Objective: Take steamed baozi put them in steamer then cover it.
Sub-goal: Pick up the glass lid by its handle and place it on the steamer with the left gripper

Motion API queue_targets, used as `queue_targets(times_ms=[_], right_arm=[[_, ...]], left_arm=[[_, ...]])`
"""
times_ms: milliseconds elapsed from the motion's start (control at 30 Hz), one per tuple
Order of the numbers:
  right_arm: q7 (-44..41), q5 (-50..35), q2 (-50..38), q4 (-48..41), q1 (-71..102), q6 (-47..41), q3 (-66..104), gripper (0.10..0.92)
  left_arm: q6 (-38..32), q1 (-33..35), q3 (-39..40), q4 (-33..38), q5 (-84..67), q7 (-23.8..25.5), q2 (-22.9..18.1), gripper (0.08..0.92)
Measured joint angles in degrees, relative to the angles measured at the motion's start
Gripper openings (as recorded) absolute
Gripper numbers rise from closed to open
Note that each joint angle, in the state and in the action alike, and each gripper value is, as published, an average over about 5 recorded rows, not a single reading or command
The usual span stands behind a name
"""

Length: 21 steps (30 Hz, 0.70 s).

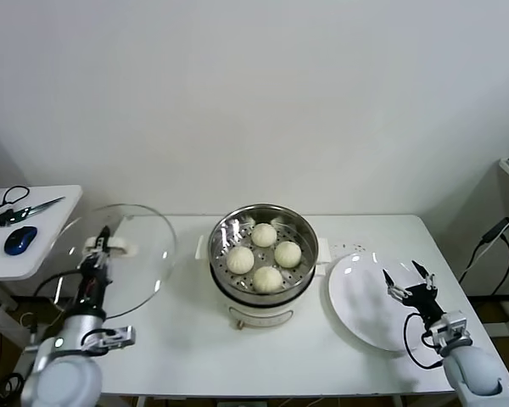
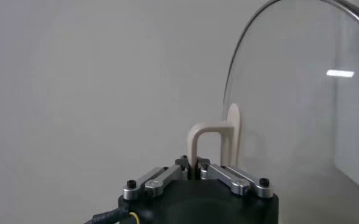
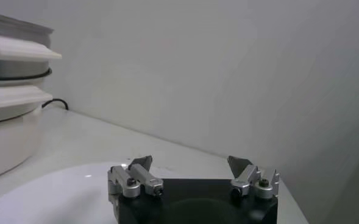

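Observation:
The steel steamer [image 1: 224,231] stands mid-table on its cream-white base, uncovered. Several cream-white baozi [image 1: 264,235] lie on its perforated tray. My left gripper [image 1: 98,246] is shut on the cream-white handle [image 2: 199,141] of the clear glass cover [image 1: 140,254] and holds it tilted above the table's left end, well left of the steamer. The cover's glass [image 2: 301,97] and rim show in the left wrist view. My right gripper [image 1: 409,276] is open and empty over the white plate [image 1: 356,297], right of the steamer. The steamer's side [image 3: 8,91] shows in the right wrist view.
A side table [image 1: 42,246] at the left holds a blue mouse [image 1: 19,240] and scissors [image 1: 25,210]. A black cable [image 1: 492,233] hangs at the far right. The wall stands behind the table.

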<state>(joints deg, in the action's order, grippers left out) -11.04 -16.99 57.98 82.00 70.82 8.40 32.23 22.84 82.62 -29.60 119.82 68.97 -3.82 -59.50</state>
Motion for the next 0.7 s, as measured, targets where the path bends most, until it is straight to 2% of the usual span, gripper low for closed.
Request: queue_targets(times_ms=[167, 300, 500, 700], right_arm=[[0.2, 0.5, 0.3, -0.4, -0.6, 0.0, -0.2, 0.823], [0.2, 0.8, 0.6, -0.8, -0.8, 0.1, -0.1, 0.823], [0.2, 0.9, 0.9, -1.3, -0.9, 0.3, 0.2, 0.823], [0.1, 1.2, 1.2, -1.4, -1.0, 0.5, 0.2, 0.823]], left_arm=[[7.2, -7.2, 10.3, 1.9, 1.6, 4.4, 1.4, 0.15], [11.7, -14.1, 18.7, 2.3, 4.5, 9.3, 0.4, 0.15], [16.0, -21.9, 29.1, 0.4, 10.0, 15.7, -4.1, 0.15], [18.6, -26.9, 36.1, -3.6, 14.8, 18.7, -10.6, 0.15]])
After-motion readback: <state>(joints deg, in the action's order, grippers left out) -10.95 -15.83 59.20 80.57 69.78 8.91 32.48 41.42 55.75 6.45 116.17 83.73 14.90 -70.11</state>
